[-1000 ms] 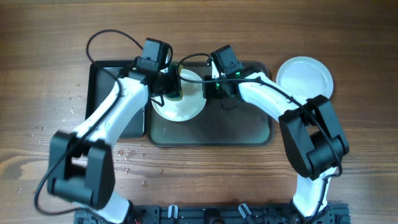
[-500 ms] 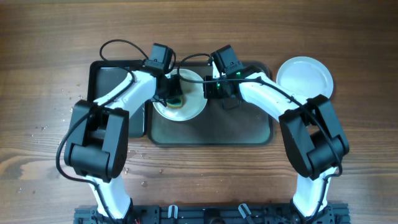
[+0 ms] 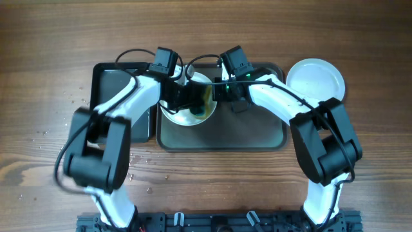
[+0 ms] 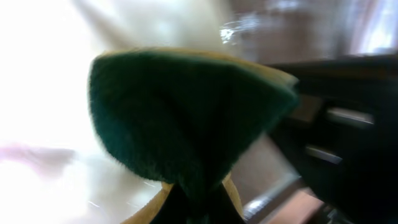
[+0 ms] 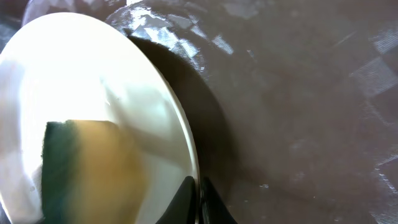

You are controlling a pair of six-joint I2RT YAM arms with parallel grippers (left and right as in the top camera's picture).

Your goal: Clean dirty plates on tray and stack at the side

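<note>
Scrubbing is judged to be the step in hand. One white plate (image 3: 174,118) is seen at the left end of the grey-green tray (image 3: 244,135), whose long axis runs left to right across the table (image 3: 360,174). The left gripper (image 3: 196,102) is clamped on a green-and-yellow sponge (image 3: 205,107), which is pressed against the right half of the plate's upper face. The right gripper (image 5: 197,190) is closed on the plate's right rim. In the right wrist view its fingertips are seen pinched over the thin edge, and a dark shadow beneath that edge suggests that the rim is raised a little off the tray, though how far cannot be told. The sponge thus lies just to the left of the right gripper, near it but apart, so any wiping stroke is bounded on that side by the clamped rim. No smear can be made out on the bare part of the plate, and the centre is hidden by the sponge and by glare. A second plate (image 3: 315,80) rests on the table just beyond the tray's right end, well apart from the left arm and nearer the right one. The carry to the side is therefore judged to fall to the right gripper. Whether more plates lie under that second plate cannot be told. A black tray (image 3: 109,80) lies beside the grey-green one on its left.
</note>
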